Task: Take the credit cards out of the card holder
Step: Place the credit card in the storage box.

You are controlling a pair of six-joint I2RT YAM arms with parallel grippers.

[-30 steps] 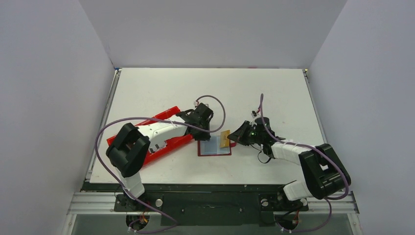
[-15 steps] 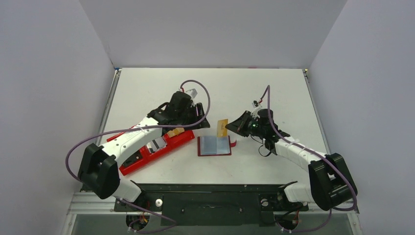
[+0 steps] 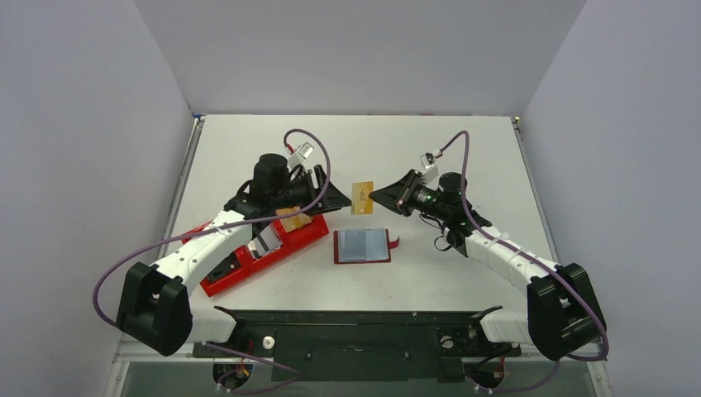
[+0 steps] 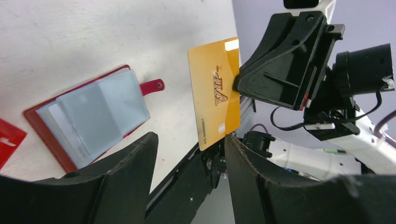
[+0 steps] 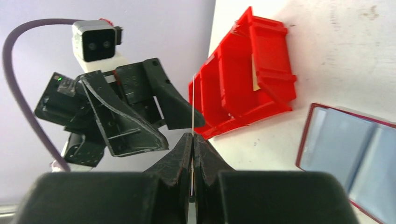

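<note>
Gold-tan plastic, the credit card [image 3: 361, 198] hangs upright in the air above the table [image 3: 463, 149], pinched by one edge in the closed jaws of the right gripper [image 3: 374, 197]; that edge is hidden between the fingers, and from the right wrist the card shows only as a thin line. Its face carries raised "VIP" lettering and a row of digits too small to read. The left gripper [image 3: 340, 199] faces it with jaws parted, just beside it; whether they touch cannot be told. Below lies the card holder [image 3: 361, 246], spread open, grey-blue pockets up. A red tray [image 3: 316, 234] sits to its left, partly under the left arm, holding a second card [image 3: 293, 222]
</note>
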